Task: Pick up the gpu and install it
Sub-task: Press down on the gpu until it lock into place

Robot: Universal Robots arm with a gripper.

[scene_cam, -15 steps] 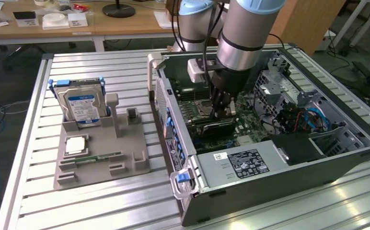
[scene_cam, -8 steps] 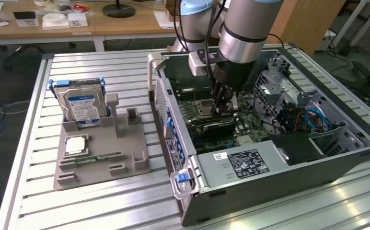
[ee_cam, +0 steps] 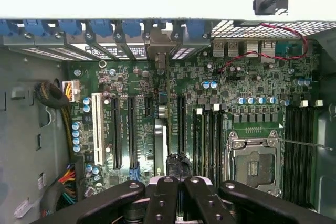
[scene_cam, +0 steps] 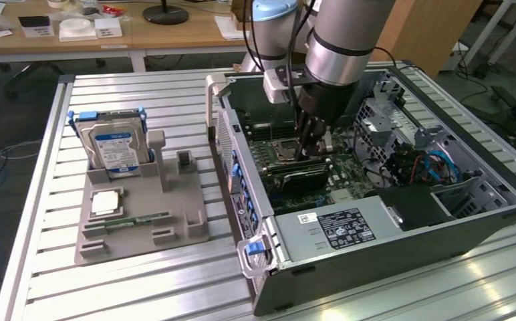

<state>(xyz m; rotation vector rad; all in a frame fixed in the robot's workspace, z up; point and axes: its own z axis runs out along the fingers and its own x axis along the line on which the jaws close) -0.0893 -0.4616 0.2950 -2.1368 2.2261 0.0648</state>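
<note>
Inside the case (scene_cam: pixel 374 261), the gripper (ee_cam: pixel 177 180) is shut and not holding the gpu (ee_cam: pixel 160 142), which stands edge-up against the motherboard (ee_cam: pixel 252 103). Treat the gpu as light, stiff and fragile: you should hold its bare top edge.

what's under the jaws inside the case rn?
The gripper is down inside the open PC case, over the motherboard. Below it: black expansion slots and a card standing on edge, its lower end covered by the gripper. Empty CPU socket alongside.

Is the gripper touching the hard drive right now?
Apart. The exterior view shows the gripper inside the computer case, the hard drive standing in the grey holder outside it.
</note>
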